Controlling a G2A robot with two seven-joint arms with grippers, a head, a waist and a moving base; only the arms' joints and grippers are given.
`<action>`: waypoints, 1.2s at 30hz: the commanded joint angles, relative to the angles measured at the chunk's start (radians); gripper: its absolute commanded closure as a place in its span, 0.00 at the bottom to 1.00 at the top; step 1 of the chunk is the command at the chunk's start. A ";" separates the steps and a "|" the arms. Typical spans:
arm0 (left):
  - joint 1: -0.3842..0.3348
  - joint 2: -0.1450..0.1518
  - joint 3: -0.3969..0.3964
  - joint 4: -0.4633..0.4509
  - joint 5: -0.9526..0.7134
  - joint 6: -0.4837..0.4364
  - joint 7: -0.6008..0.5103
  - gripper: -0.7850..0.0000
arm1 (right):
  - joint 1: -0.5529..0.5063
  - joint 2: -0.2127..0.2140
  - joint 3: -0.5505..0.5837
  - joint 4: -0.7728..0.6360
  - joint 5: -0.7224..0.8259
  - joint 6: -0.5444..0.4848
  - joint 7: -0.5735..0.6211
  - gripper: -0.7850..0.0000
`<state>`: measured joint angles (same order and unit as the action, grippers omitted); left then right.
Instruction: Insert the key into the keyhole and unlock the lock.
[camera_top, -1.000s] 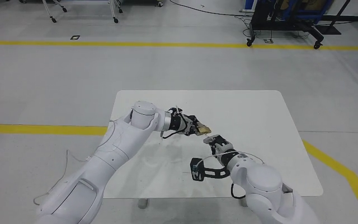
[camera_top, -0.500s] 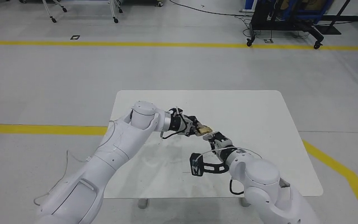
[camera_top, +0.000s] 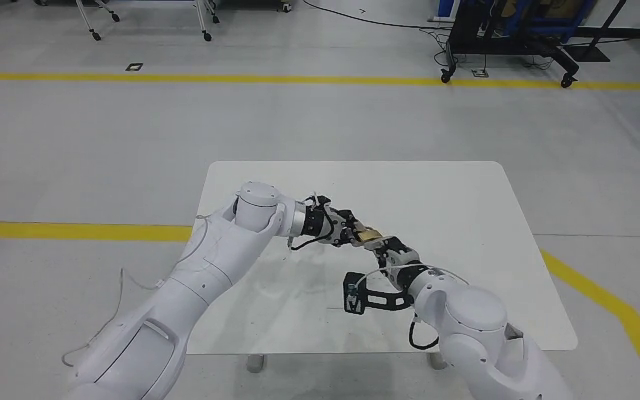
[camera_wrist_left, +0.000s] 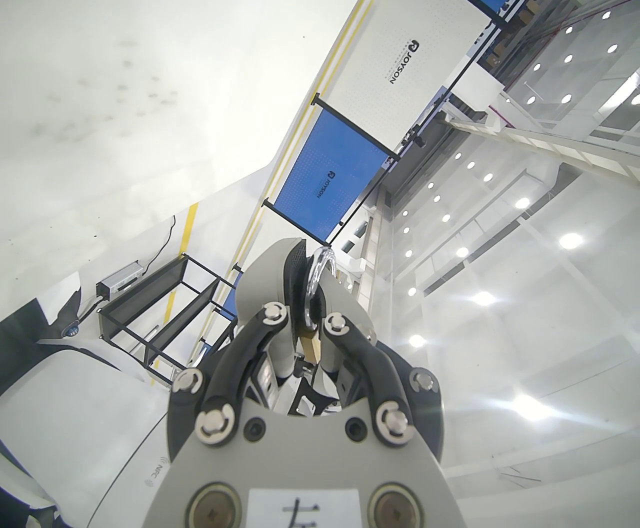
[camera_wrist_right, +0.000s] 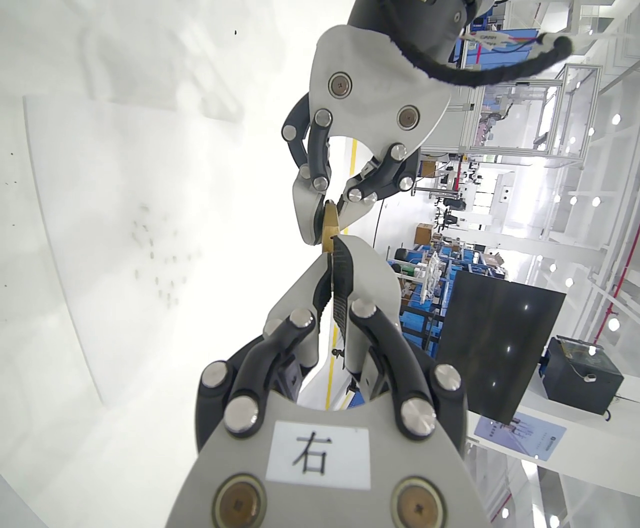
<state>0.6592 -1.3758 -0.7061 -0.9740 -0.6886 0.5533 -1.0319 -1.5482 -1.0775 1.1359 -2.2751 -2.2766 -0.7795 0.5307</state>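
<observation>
One lock (camera_wrist_right: 330, 226) between jaws: left jaws grasp it; right jaws clenched, tips touching it.

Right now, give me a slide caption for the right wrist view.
Right fingers, shut, tips at the brass padlock clamped in the left fingers, over the white table.

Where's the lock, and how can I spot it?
Look over the middle of the white table. There the left claw pinches the lock. It's small and brass-yellow with a silvery loop, the only golden thing among white and black parts.
</observation>
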 joint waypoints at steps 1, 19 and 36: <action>0.000 -0.001 0.001 0.002 0.000 -0.002 -0.003 1.00 | -0.002 0.000 0.001 0.001 -0.001 0.003 -0.005 1.00; 0.007 -0.001 -0.022 0.002 0.001 -0.014 -0.003 1.00 | -0.088 0.015 0.085 -0.075 -0.021 0.032 -0.145 0.53; 0.016 0.001 -0.030 -0.005 -0.004 0.007 -0.021 1.00 | -0.129 0.025 0.182 -0.059 0.070 0.094 -0.343 0.00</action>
<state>0.6752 -1.3748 -0.7365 -0.9789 -0.6928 0.5605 -1.0532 -1.6777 -1.0530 1.3176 -2.3338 -2.2064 -0.6853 0.1874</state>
